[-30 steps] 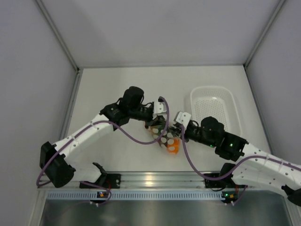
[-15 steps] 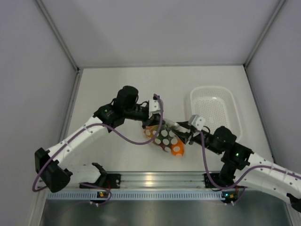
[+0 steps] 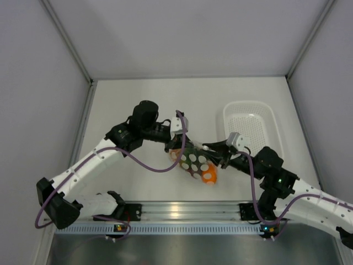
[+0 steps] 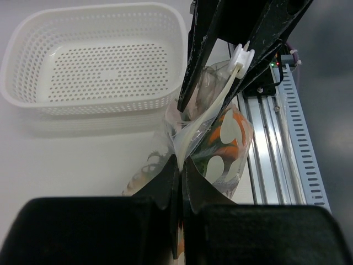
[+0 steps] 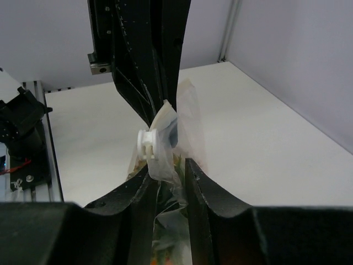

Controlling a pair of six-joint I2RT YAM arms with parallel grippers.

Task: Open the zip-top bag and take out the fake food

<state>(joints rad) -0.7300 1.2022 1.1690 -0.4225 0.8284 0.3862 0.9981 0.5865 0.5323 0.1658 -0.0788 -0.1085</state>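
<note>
The left claw (image 4: 177, 165) pinches and the right claw (image 5: 168, 172) is closing around the zip-top bag (image 3: 194, 161). It looks soft, light and slippery, so it is best held by its zip edge.

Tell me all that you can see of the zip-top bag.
The zip-top bag is clear crinkly plastic with white dots, and orange and green pieces show inside. A white slider sits on its zip strip. The left gripper pinches its top edge, and the right gripper is closing around it near the white basket.
</note>
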